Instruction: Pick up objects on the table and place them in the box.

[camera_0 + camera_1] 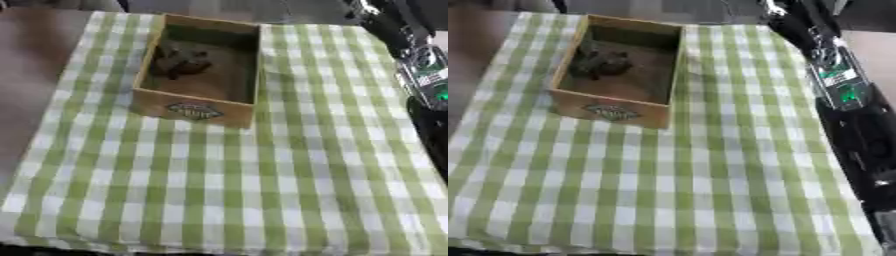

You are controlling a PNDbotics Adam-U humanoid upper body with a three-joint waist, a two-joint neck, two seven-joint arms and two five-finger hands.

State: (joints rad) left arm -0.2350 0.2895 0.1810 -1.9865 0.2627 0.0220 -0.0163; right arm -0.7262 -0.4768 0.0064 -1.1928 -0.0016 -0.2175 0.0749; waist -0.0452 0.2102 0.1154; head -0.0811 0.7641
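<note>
box: your wooden box point(194, 107) is sitting upper left of the frame, holding a dark lumpy thing point(179, 62)
desk: the checked cloth point(262, 190) is showing nothing else to grab
arm: your right arm point(846, 95) is running down the right edge
hands: neither is showing, so can't tell their state
progress: looking pretty much done

Table point(35, 75), green-white checked cloth point(262, 190) over it; wooden box point(197, 107) on cloth.

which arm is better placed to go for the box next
Right, probably. Only the right arm shows, stretched along the cloth's right edge; its hand isn't visible. No left arm is in view. The box sits just left of centre, so it is a cross reach.
</note>
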